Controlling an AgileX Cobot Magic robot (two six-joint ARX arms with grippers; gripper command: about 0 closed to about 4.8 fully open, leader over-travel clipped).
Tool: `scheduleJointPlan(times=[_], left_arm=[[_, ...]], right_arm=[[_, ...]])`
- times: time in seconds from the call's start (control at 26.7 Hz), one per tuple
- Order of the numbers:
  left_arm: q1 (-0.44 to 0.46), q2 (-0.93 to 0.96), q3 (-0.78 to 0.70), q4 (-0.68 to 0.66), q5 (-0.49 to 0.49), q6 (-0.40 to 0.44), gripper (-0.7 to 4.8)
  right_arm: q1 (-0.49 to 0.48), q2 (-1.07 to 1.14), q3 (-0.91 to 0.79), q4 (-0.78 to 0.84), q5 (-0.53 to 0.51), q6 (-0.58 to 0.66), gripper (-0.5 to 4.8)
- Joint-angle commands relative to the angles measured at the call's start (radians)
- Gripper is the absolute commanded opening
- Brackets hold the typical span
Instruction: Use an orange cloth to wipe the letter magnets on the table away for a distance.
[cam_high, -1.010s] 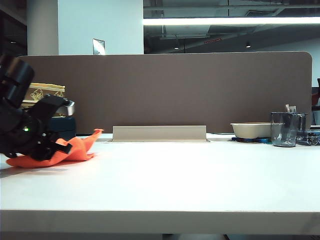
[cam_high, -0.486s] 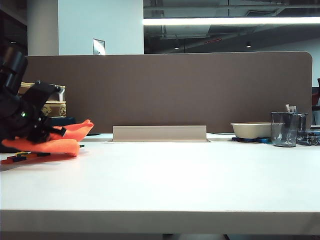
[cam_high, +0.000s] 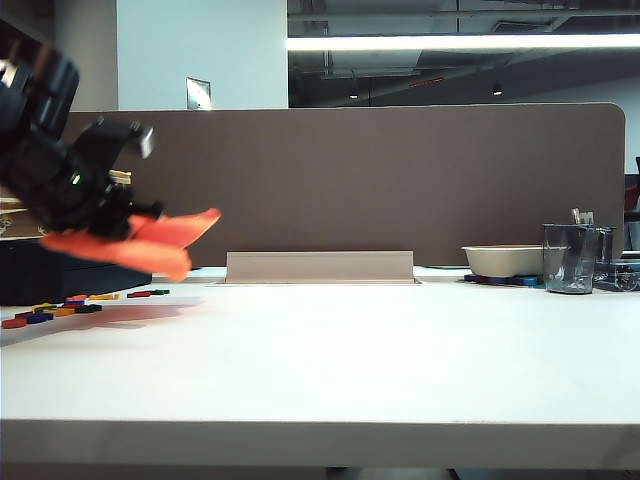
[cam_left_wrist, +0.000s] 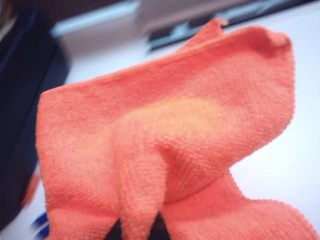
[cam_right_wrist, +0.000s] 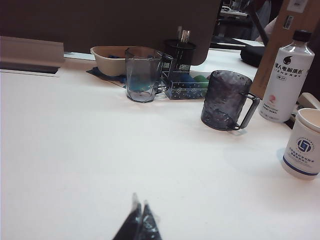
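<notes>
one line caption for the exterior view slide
Left tool holds the orange cloth above the letter magnets on the table.

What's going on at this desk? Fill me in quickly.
The left gripper, at the left of the table, is shut on the orange cloth and holds it in the air, clear of the surface. Below it the letter magnets lie scattered on the tabletop, uncovered. The right gripper is shut, holds nothing and hovers low over bare table, short of the cups and bottle on that side.
</notes>
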Motion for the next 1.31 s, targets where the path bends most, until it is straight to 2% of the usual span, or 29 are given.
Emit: scheduleJointPlan(times=[0.04,0.15,0.3,0.49,0.94,1.12,1.31], left_arm=[[-0.061,-0.062,0.003,0.059,0.093,-0.047,-0.06],[-0.123,-0.069,0.011,0.095,0.104,-0.087,-0.06],[-0.184,-0.055,0.011,0.096,0.1,-0.085,-0.06],[-0.198,0.011,0.011,0.09,0.089,-0.086,-0.06],[-0.168,0.191,0.011,0.024,-0.027,-0.016,-0.06],[-0.108,0.21,0.011,0.022,-0.043,-0.016,-0.06],[-0.006,0.21,0.011,0.022,-0.042,-0.017,-0.06]], right_arm=[[0.0,-0.009,0.0,0.016,0.0,0.001,-0.01],[0.0,-0.009,0.0,0.016,0.0,0.001,-0.01],[0.0,-0.009,0.0,0.016,0.0,0.001,-0.01],[0.0,-0.009,0.0,0.016,0.0,0.001,-0.01],[0.0,-0.009,0.0,0.016,0.0,0.001,-0.01],[0.0,-0.009,0.0,0.016,0.0,0.001,-0.01],[0.0,-0.009,0.0,0.016,0.0,0.001,-0.01]])
